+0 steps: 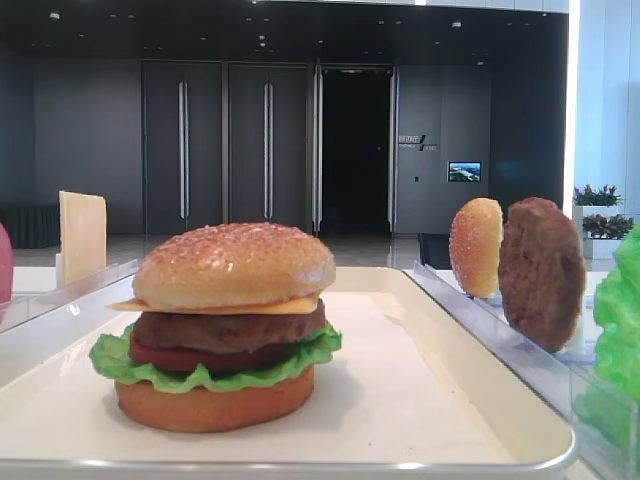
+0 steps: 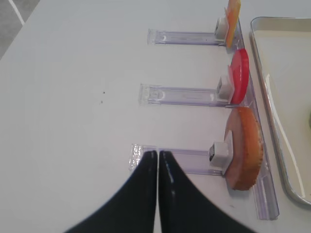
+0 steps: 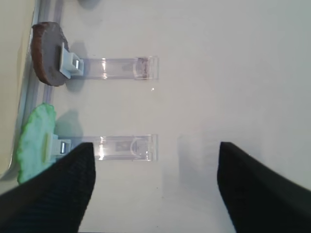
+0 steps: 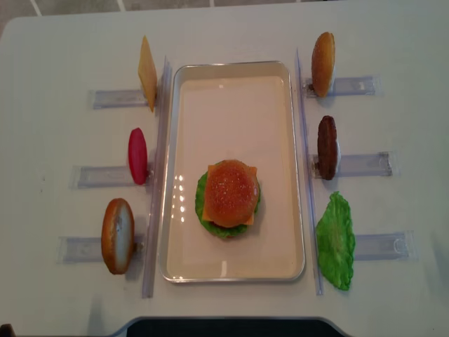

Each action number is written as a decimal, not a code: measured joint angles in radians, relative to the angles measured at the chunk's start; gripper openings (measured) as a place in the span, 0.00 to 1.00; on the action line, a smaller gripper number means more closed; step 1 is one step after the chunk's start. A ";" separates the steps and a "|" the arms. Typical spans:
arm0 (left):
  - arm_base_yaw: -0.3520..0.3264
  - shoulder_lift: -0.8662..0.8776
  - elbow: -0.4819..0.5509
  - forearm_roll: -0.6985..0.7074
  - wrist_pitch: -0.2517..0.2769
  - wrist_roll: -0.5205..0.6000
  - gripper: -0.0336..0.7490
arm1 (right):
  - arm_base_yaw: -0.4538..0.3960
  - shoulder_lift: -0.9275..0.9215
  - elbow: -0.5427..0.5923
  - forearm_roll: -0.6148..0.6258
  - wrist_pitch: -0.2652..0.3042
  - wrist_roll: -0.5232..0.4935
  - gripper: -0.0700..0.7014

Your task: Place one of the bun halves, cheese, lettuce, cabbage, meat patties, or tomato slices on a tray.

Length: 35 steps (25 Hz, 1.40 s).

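1. A stacked burger is seen on the tray (image 4: 231, 77), slightly below its middle in the overhead view: a sesame-crusted bun half (image 1: 234, 262) on top, then cheese (image 1: 300, 305), a meat patty (image 1: 225, 330), a tomato slice (image 1: 165, 358), lettuce (image 1: 305, 352) and a bottom bun half (image 1: 215, 405).
2. The layers are revealed only by the low side view; from overhead only the top bun, a cheese corner and a lettuce fringe are shown.
3. Six spare pieces are counted in the clear racks (image 4: 158, 168) beside the tray: on the left a cheese slice (image 4: 147, 72), a tomato slice (image 4: 137, 155) and a bun half (image 4: 117, 235); on the right a bun half (image 4: 323, 63), a meat patty (image 4: 327, 147) and a lettuce leaf (image 4: 335, 241).
4. The left gripper (image 2: 158, 160) is seen clenched and empty above the table (image 2: 73, 97), near the left bun's rack.
5. The right gripper (image 3: 155, 165) is seen spread wide, holding nothing, near the lettuce rack.
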 joint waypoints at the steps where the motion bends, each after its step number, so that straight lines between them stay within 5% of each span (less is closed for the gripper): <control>1: 0.000 0.000 0.000 0.000 0.000 0.000 0.04 | 0.000 -0.033 0.015 -0.003 0.000 -0.001 0.77; 17: 0.000 0.000 0.000 0.000 0.000 0.000 0.04 | 0.000 -0.458 0.320 -0.012 -0.028 -0.006 0.77; 35: 0.000 0.000 0.000 -0.001 0.000 0.000 0.04 | 0.003 -0.655 0.347 -0.014 -0.081 -0.003 0.77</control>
